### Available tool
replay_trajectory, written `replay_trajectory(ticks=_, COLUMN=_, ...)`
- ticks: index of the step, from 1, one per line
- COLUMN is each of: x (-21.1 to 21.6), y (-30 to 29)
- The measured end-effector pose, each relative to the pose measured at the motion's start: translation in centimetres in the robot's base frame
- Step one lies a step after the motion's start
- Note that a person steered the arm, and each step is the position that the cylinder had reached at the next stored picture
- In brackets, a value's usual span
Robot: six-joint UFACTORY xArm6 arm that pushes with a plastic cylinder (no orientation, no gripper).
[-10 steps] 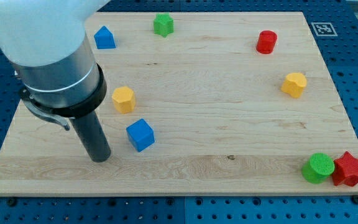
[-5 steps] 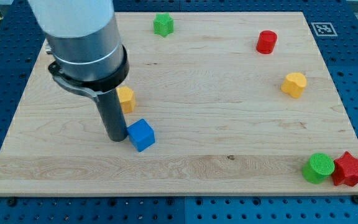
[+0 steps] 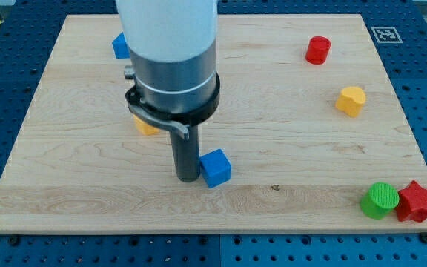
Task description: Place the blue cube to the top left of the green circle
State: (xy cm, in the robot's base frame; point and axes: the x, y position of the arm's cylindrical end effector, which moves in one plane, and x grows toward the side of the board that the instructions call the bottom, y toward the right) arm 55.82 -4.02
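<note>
The blue cube (image 3: 216, 167) lies on the wooden board (image 3: 288, 133) a little below and left of its middle. My tip (image 3: 187, 178) touches the cube's left side. The green circle (image 3: 380, 200) sits near the board's bottom right corner, far to the right of the cube, with a red star (image 3: 416, 202) touching its right side.
A red cylinder (image 3: 318, 50) is at the top right. A yellow block (image 3: 351, 100) lies below it. Another yellow block (image 3: 145, 124) is mostly hidden behind the arm. A second blue block (image 3: 120, 46) peeks out at the top left. The arm hides the board's top middle.
My tip has swept to the right, met the blue cube's left side and pushed it about 60 pixels to the right. The arm now covers the green block at the top.
</note>
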Motion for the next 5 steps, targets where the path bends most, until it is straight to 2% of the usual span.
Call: replay_trajectory(ticks=5, x=-0.7, y=4.0)
